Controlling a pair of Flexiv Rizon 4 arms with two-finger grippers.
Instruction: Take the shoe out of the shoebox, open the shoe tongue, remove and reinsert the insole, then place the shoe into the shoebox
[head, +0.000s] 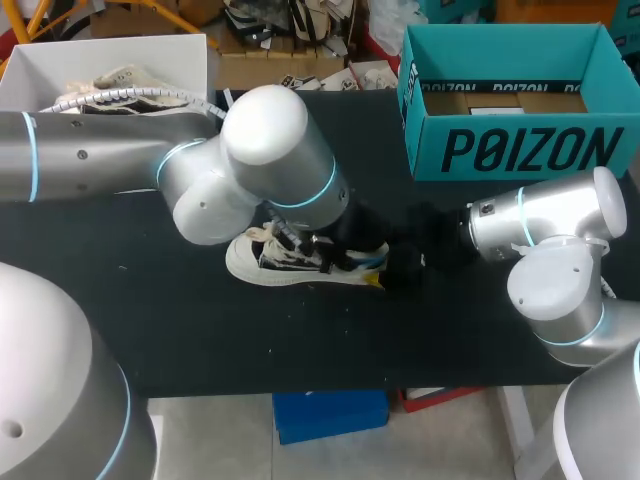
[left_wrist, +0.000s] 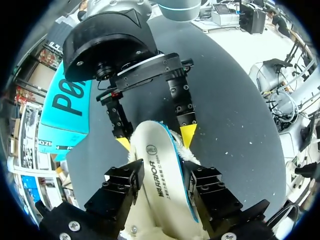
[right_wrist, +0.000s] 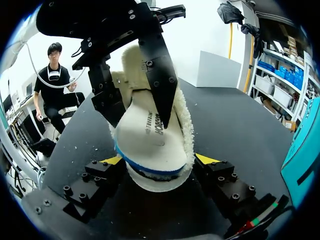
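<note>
Wrist views — insole (left_wrist: 162, 175), head view — shoe (head: 300, 262)

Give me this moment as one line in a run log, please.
step: insole work | left gripper: shut on insole | right gripper: shut on shoe | shoe: middle of table, outside shoebox

- Even overhead light fills the scene; the black table (head: 120, 290) reads matte and dark.
- Soft highlights gleam on the shells of the left arm (head: 265, 125) and right arm (head: 560, 285).
- The pale insole (right_wrist: 150, 135) shows brightest; a faint shadow lies under the shoe (head: 250, 265).
</note>
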